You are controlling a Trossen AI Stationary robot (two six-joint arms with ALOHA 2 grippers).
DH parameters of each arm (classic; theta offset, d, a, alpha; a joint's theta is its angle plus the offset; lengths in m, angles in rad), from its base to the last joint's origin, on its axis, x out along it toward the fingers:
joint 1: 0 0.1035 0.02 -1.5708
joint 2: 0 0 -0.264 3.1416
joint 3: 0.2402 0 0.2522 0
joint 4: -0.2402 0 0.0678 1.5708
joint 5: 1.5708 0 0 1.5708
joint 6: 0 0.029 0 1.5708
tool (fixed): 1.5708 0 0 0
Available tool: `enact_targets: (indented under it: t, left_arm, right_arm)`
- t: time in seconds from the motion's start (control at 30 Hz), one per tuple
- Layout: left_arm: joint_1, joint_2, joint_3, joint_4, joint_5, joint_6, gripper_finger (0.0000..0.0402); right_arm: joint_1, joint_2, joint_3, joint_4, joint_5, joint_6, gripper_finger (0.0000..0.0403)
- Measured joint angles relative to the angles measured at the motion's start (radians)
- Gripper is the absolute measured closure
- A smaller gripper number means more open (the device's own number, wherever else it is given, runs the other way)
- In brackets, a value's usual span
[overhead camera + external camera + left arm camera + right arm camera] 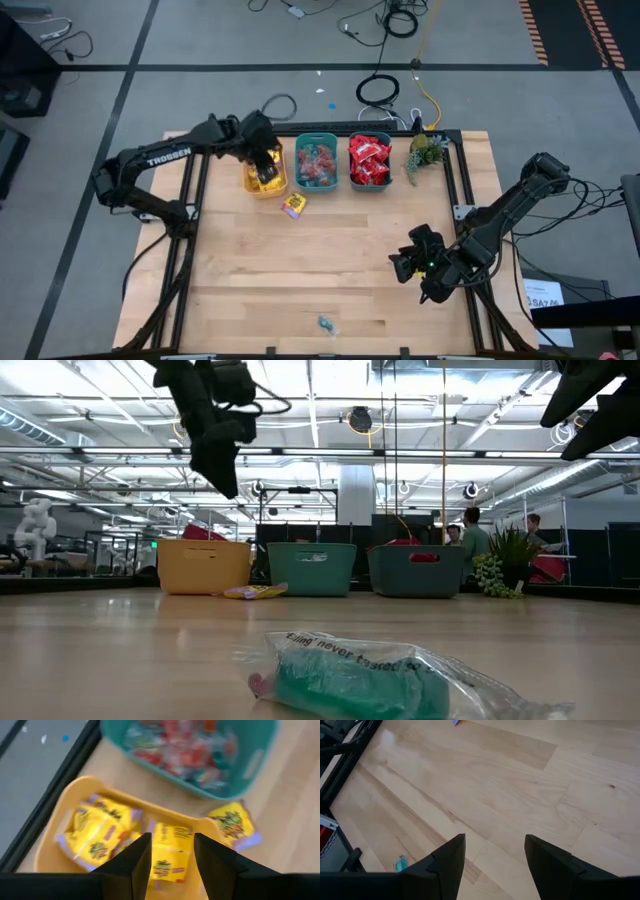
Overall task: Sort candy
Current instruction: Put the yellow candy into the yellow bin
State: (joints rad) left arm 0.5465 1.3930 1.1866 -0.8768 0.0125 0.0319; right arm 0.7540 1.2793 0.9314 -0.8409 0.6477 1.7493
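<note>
Hovering over the yellow bin (264, 181) at the worktop's far edge is the left gripper (266, 166), its fingers (134, 865) spread and nothing between them — below lie yellow packets (100, 832) piled in the bin. Just in front of that bin, on bare wood, sits one stray yellow packet (293, 205). These look light and crinkly; I'd judge a pinch across the flat middle holds better than a slippery sealed edge.

Next along the far edge, the teal bin (317, 139) carries the small clear-wrapped pink and teal pieces (318, 165). Beside it a second teal bin (369, 186) is heaped with glossy red packets (370, 160), and a small green plant (424, 151) stands near the far right corner.

Down by the near edge, about midway, one teal clear-wrapped sweet (326, 323) lies alone — soft wrapper, likely to slide on the wood, best taken over its lump.

Over the right side of the worktop hangs the right gripper (407, 262), jaws half open, empty.
</note>
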Motion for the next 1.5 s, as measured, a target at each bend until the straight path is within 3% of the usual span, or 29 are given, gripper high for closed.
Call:
enact_targets:
  t: [0.13, 0.3, 0.47, 0.87, 1.0, 1.33, 1.43, 1.5]
  left_arm:
    - [-0.149, 0.0, 0.0, 0.019, -0.049, -0.001, 0.0244]
    - [-0.349, 0.001, 0.0, 0.063, -0.033, 0.0, 0.0244]
    - [-0.464, 0.033, -0.007, 0.165, -0.043, -0.069, 0.0244]
    - [-0.459, 0.321, -0.008, 0.151, -0.027, -0.165, 0.0244]
    - [-0.444, 0.388, -0.008, 0.156, -0.086, -0.192, 0.0244]
    - [-0.422, 0.52, -0.002, 0.173, -0.077, -0.183, 0.0247]
    - [-0.422, 0.539, -0.003, 0.175, -0.082, -0.183, 0.027]
    - [-0.422, 0.54, -0.003, 0.175, -0.086, -0.182, 0.0306]
  right_arm:
    - [0.0, 0.0, 0.0, 0.003, -0.026, -0.027, 0.0206]
    - [0.0, 0.0, 0.0, 0.005, -0.056, -0.064, 0.0206]
    - [0.0, 0.0, 0.0, 0.014, -0.078, -0.104, 0.0206]
    - [0.0, 0.0, 0.0, 0.063, -0.078, -0.166, 0.0206]
    - [0.0, 0.0, 0.0, 0.063, -0.078, -0.166, 0.0206]
    - [0.0, 0.0, 0.0, 0.061, -0.077, -0.166, 0.0206]
    - [0.0, 0.0, 0.0, 0.06, -0.077, -0.166, 0.0206]
    - [0.0, 0.0, 0.0, 0.058, -0.077, -0.168, 0.0206]
